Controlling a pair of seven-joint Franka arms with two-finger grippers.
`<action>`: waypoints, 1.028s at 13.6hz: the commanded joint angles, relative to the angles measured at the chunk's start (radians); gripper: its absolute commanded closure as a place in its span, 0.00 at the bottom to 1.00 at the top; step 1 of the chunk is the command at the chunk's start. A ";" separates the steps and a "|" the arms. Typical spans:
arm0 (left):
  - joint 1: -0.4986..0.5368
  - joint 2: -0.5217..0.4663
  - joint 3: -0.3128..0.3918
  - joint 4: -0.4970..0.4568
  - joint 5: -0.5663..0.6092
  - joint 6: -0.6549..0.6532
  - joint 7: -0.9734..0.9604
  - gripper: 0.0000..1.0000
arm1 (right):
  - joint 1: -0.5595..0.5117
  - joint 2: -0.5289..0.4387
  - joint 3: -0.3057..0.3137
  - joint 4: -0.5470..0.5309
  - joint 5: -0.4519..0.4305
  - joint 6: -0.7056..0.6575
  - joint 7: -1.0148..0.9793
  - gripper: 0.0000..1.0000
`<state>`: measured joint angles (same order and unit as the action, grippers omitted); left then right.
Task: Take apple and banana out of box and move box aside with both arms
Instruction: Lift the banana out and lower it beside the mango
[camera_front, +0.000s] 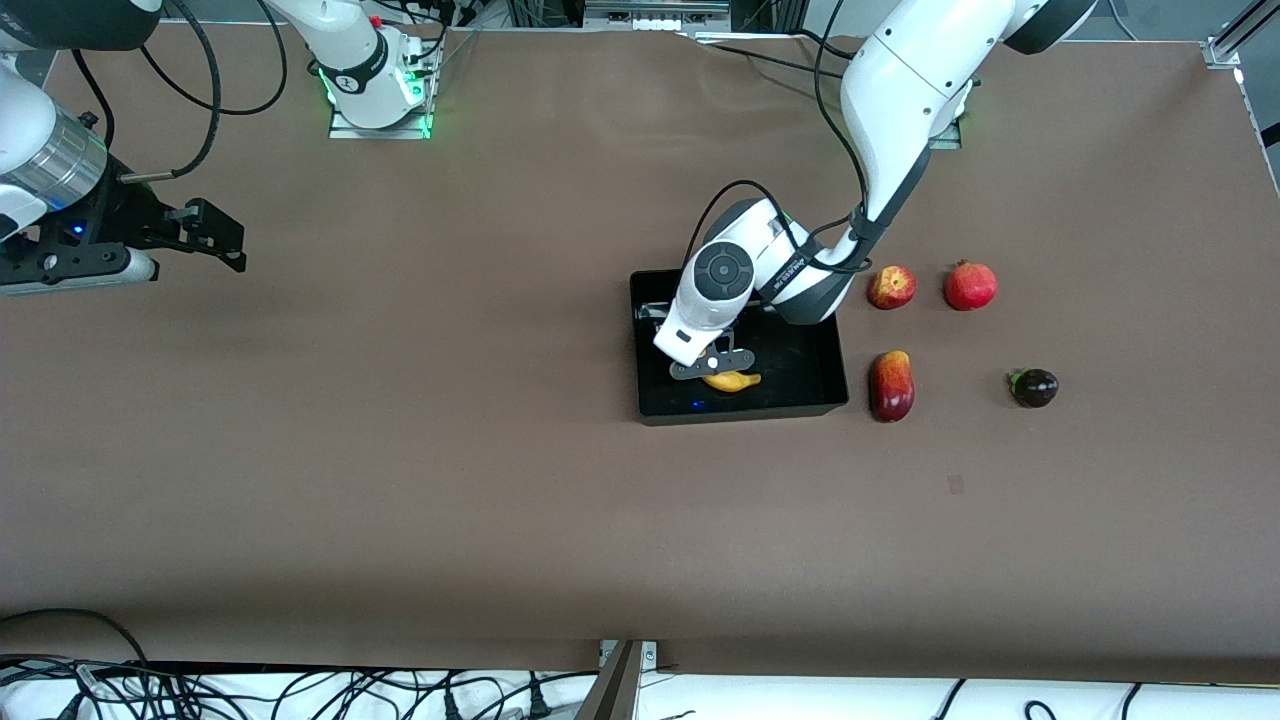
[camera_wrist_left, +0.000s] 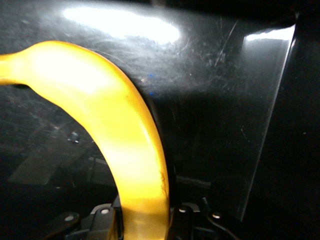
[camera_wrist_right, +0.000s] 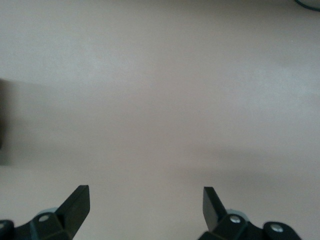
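Yellow banana (camera_front: 733, 380) lies in our black box (camera_front: 826, 366), left gripper (camera_front: 712, 366) fingers squeezed on it to lift it out, while our right gripper (camera_wrist_right: 146, 202) waits, fingers apart, over bare tabletop (camera_front: 480, 480).

The box (camera_front: 830, 370) looks like hard black plastic with a glossy finish; in the left wrist view its floor (camera_wrist_left: 210, 75) mirrors the lamps and carries fine scratches. The banana (camera_wrist_left: 115, 130) has a smooth, slightly waxy yellow skin with a bright sheen. The table (camera_front: 500, 480) is covered with a matt brown sheet, even and without shine. The arms (camera_front: 900, 90) have smooth, glossy white plastic shells, one with a brushed metal ring (camera_front: 55, 160) at the wrist. The apple (camera_front: 891, 287) and the pomegranate (camera_front: 970, 285) look smooth-skinned with a soft shine.
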<state>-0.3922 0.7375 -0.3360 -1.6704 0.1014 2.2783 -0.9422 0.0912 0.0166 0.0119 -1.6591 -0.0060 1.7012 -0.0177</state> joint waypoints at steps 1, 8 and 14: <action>-0.004 -0.041 0.015 0.134 0.023 -0.243 0.000 1.00 | -0.016 0.003 0.014 0.015 -0.002 -0.009 -0.001 0.00; 0.071 -0.110 0.113 0.380 0.009 -0.717 0.473 0.99 | -0.016 0.003 0.014 0.015 -0.002 -0.009 -0.001 0.00; 0.332 -0.125 0.126 0.275 0.084 -0.686 0.925 0.95 | -0.016 0.003 0.014 0.015 -0.002 -0.011 -0.001 0.00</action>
<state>-0.1363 0.6298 -0.1968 -1.3258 0.1505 1.5497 -0.1342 0.0911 0.0166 0.0119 -1.6591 -0.0060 1.7012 -0.0176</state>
